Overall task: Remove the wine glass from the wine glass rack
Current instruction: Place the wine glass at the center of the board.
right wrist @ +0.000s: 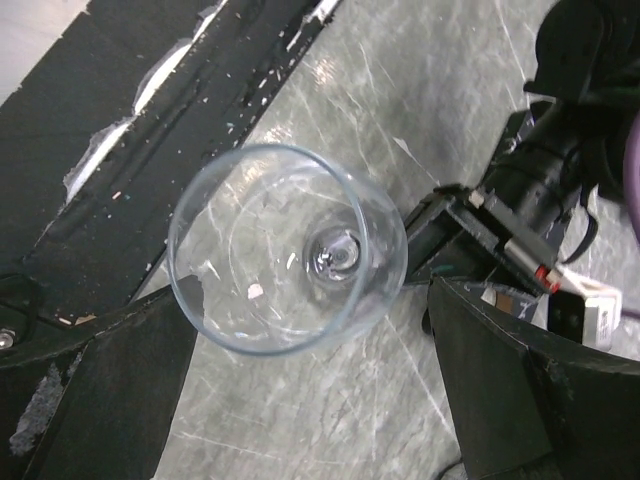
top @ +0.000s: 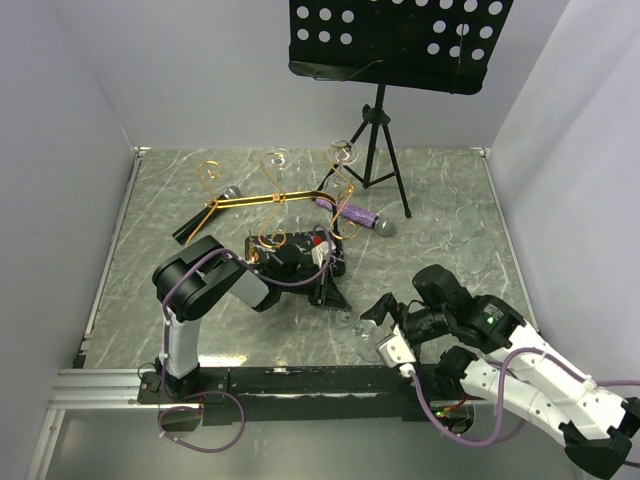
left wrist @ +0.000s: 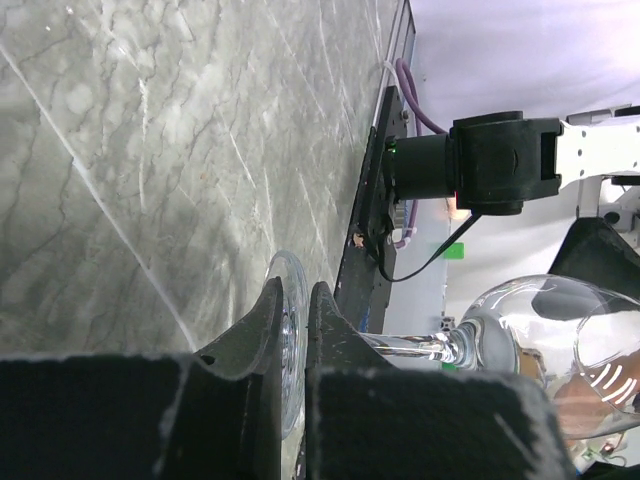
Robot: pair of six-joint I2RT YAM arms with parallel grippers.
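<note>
The wine glass [top: 362,338] is off the rack [top: 270,200]. It is on the near side of the rack, a bit to the right, well apart from the gold arms. It lies on its side, with its foot toward the rack and its bowl pointing away.

The left gripper [left wrist: 297,340] is just in front of the rack. It is clenched on the flat foot of the glass, and the foot's thin edge is pinched between the two black fingers [left wrist: 262,345].

The right gripper [right wrist: 305,330] is farther from the rack than the glass is. It is released, with its fingers wide apart, one on each side of the bowl. I cannot tell if they touch the bowl.

A black music stand [top: 400,40] is behind the rack
</note>
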